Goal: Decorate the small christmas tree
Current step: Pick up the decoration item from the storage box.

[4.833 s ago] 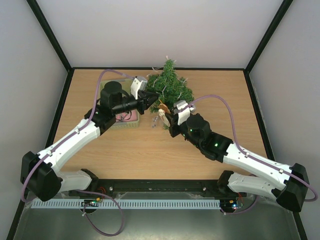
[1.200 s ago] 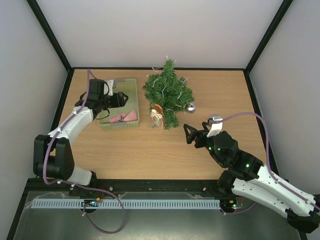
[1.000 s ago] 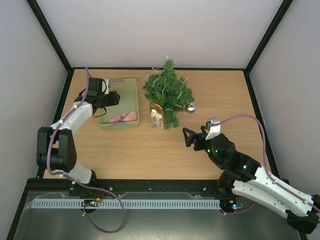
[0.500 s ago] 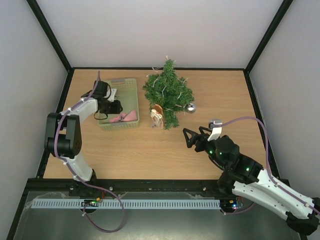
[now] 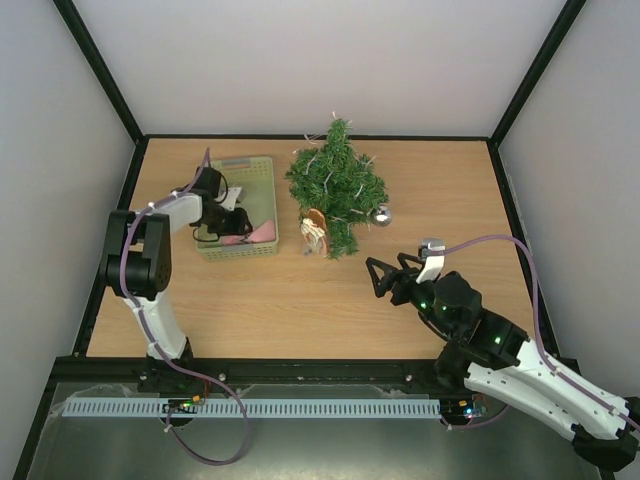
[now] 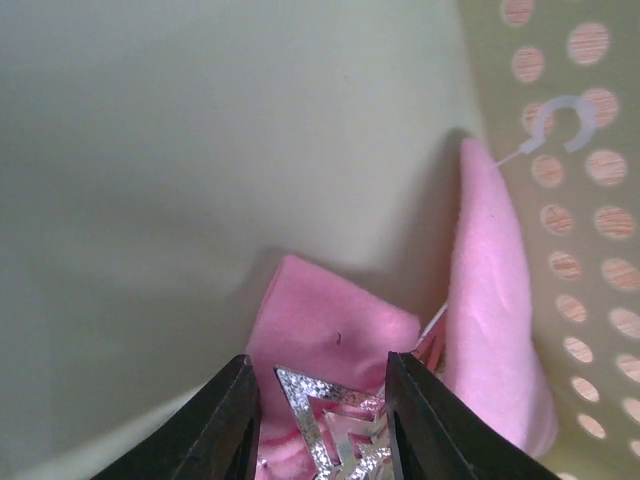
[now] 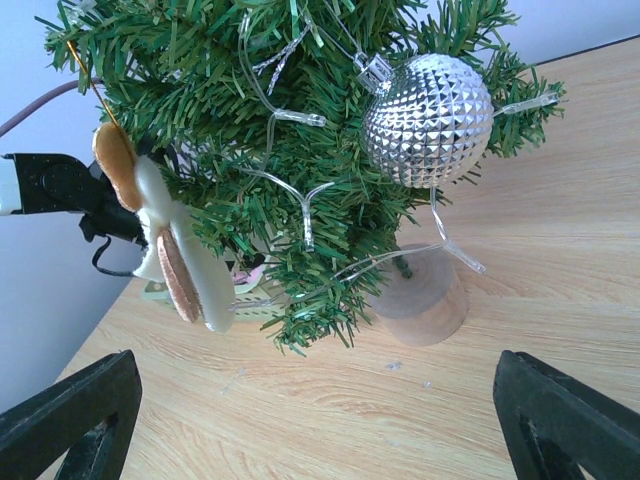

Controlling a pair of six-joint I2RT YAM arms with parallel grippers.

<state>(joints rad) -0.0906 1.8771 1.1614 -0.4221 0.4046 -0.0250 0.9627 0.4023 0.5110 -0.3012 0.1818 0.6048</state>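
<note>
We see small christmas tree (image 5: 335,185) upright, upper centre of top view, just right of pale green basket (image 5: 250,160). Left gripper (image 6: 320,400) down in basket, fingers either side of silver glittered ornament (image 6: 335,335); clamped or not, we cannot tell. Right gripper (image 5: 375,278) lower right of tree, jaws wide apart, empty.

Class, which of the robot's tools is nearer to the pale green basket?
Left. The left tool is inside the basket, over pink felt ornaments; the right tool hovers well away, beyond the small christmas tree.
</note>
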